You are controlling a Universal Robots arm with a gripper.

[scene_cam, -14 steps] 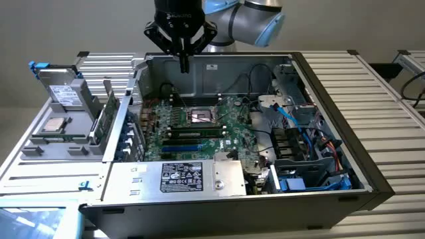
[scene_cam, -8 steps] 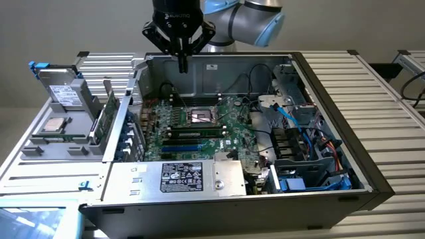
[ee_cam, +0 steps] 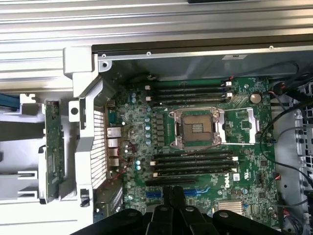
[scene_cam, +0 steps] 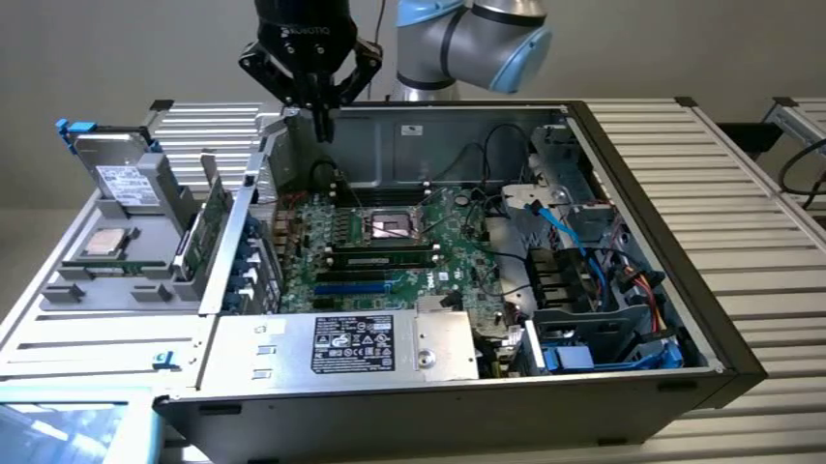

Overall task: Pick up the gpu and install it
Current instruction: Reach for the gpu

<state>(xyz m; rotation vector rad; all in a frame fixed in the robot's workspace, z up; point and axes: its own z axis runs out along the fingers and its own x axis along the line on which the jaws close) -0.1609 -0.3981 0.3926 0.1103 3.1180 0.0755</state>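
The gripper (scene_cam: pixel 321 124) hangs over the open computer case (scene_cam: pixel 661 227), near the back wall, on the exterior view's left side of it. Its two fingers are pressed together and there is nothing between them. In the wrist view the closed gripper (ee_cam: pixel 174 190) points down toward the motherboard (ee_cam: pixel 205 161), above the blue and black expansion slots (ee_cam: pixel 171 182) and not touching the board.

The gpu (scene_cam: pixel 204 235) is not in the case. It stands on its edge in a grey holder (scene_cam: pixel 77 290) just outside the case wall, on the exterior view's left, well apart from the gripper. In the wrist view the gpu (ee_cam: pixel 53 147) shows as a narrow green strip in the same holder; its cooler seems to be turned to the side, but I cannot see this clearly.

In the same holder, farther from the case, a silver hard drive (scene_cam: pixel 127 179) with a white label leans upright. Inside the case the processor socket (scene_cam: pixel 391 227) is uncovered, and a power supply (scene_cam: pixel 348 343) lies at the near edge. The case stands on a bench (scene_cam: pixel 749 174) of ribbed metal.
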